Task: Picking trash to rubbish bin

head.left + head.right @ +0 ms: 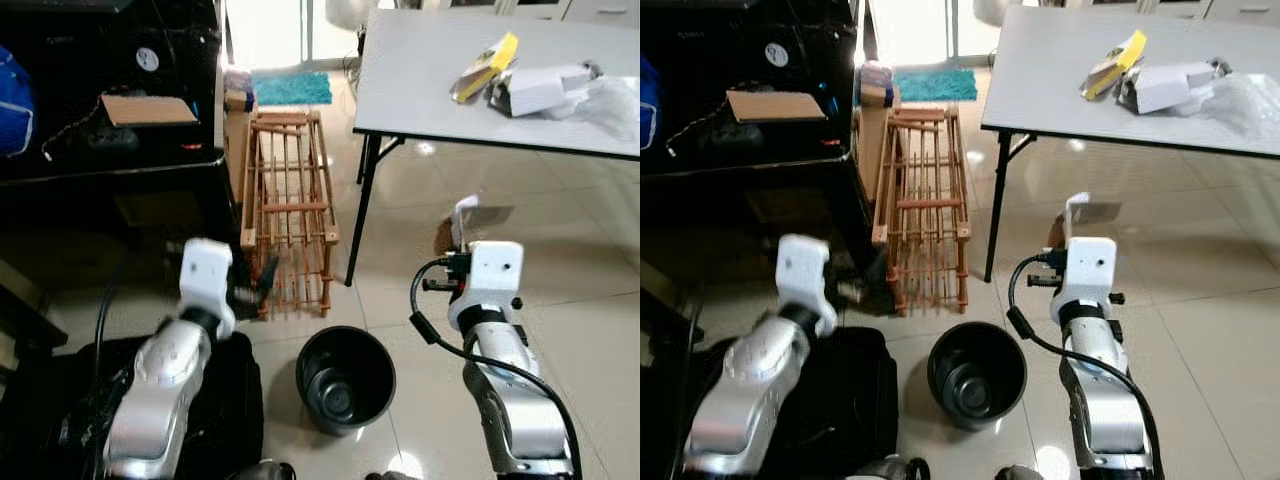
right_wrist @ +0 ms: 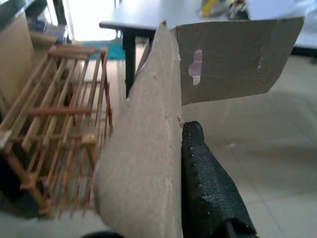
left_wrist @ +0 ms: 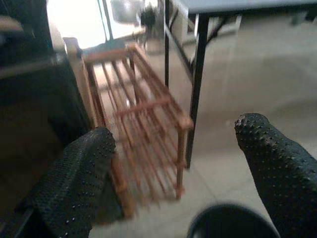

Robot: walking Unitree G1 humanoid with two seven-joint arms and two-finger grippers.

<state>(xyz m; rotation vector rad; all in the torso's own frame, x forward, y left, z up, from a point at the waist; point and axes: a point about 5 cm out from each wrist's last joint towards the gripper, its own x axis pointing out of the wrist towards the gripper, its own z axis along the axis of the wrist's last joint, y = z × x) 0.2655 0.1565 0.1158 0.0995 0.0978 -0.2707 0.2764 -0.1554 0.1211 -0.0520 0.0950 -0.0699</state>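
Right tool [image 2: 183, 163] pinches cardboard [image 2: 148, 163].

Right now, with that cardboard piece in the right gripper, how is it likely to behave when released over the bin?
The cardboard piece looks thin and folded, so probably light and may flutter. The black bin stands left of the right gripper, so it could miss.

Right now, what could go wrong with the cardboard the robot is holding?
The right gripper pinches the cardboard piece well short of the black bin, so an early release would probably drop it on the tiles. The cardboard looks broad and bent, so it might catch the bin's rim. Swinging over could bump the wooden rack.
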